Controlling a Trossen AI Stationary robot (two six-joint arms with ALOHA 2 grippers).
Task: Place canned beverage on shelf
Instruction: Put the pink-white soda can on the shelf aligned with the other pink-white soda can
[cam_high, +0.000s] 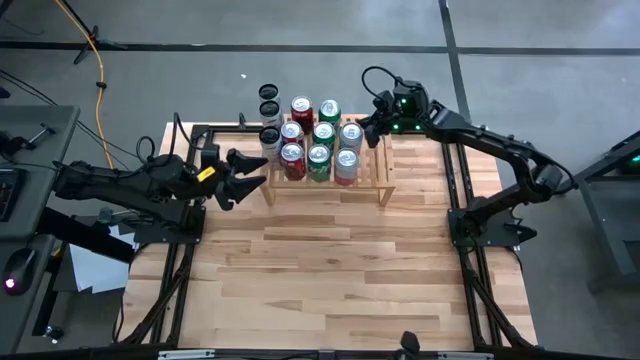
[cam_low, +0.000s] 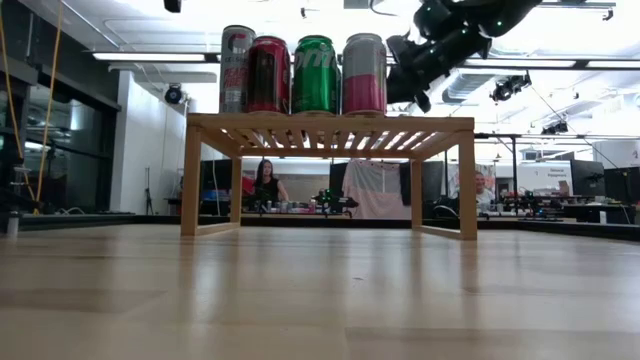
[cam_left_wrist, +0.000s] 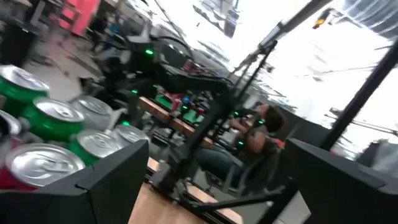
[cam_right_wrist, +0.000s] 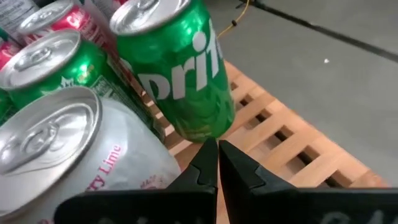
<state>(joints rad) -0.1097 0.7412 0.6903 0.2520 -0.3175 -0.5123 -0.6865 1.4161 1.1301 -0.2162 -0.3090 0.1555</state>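
Spanning the table's far edge, the shelf carries red, green and silver cans packed on its left part; its right slats stand bare. Three dark-topped cans stand just beyond its left end. The left gripper, fingers wide, holds nothing beside that end. The right gripper, fingers pressed together and empty, hovers near a green can.

White papers lie on the floor off the table's left edge, a yellow cable farther back.
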